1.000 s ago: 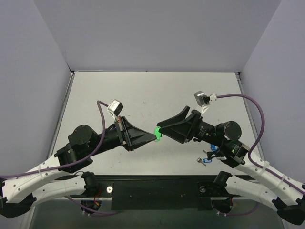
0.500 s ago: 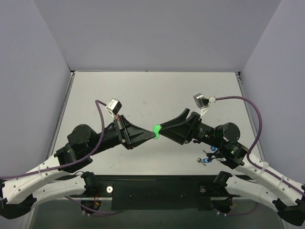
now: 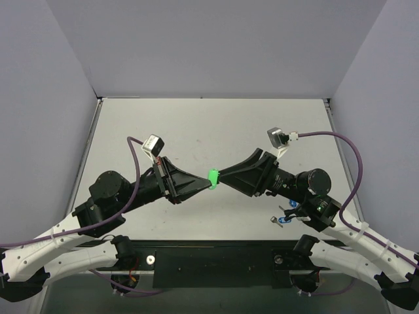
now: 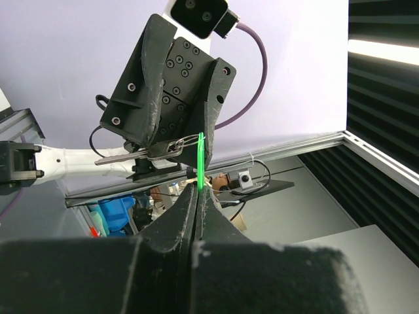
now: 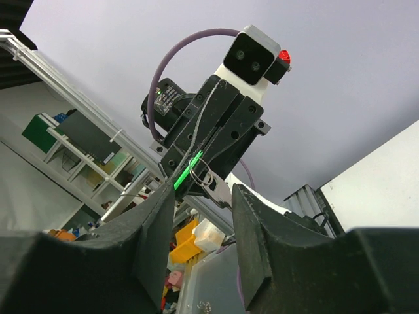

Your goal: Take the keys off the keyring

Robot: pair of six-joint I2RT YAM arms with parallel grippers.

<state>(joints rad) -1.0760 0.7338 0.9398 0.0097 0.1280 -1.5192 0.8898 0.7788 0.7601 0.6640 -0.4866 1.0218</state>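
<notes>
The bright green plastic tag point(image 3: 213, 176), small silver metal key point(image 4: 141, 156) and thin silvery metal keyring point(image 5: 204, 178) are held together in mid-air over the grey table point(image 3: 196, 124). The left gripper point(image 4: 196, 193) is clamped on the tag's edge. The right gripper point(image 5: 203, 196) has its fingers apart around ring and key; I cannot tell whether it grips them. A blue-tagged key point(image 3: 283, 219) lies beside the right arm.
</notes>
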